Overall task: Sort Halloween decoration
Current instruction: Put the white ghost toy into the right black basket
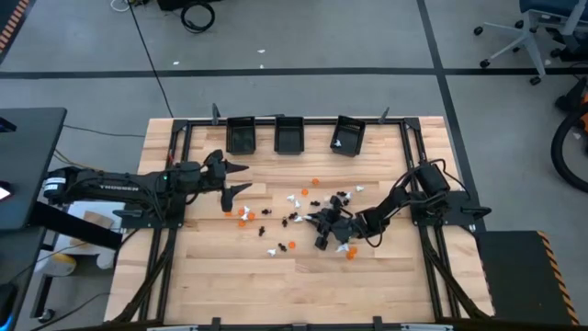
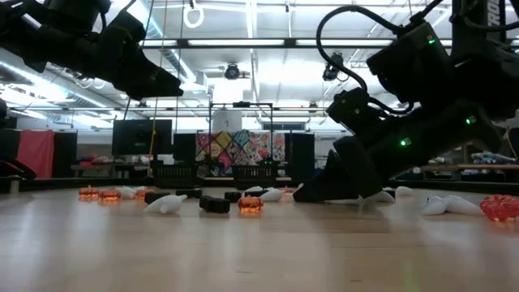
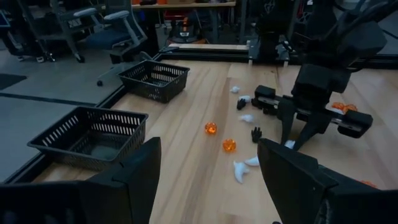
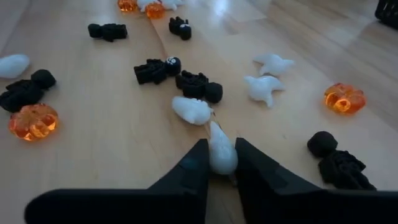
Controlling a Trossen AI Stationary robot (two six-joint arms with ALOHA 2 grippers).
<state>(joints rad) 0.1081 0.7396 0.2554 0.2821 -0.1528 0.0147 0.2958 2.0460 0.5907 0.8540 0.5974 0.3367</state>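
Right claw [image 4: 219,163] hides white trinket's [image 4: 220,151] lower end.

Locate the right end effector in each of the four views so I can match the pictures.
High view: right end effector, right of centre on the table.
Low view: right of centre, tips down.
Left wrist view: across the table.
Right wrist view: its own fingers in the foreground, closed on a white trinket.
Shared landmark: orange pumpkin trinkets scattered near it.
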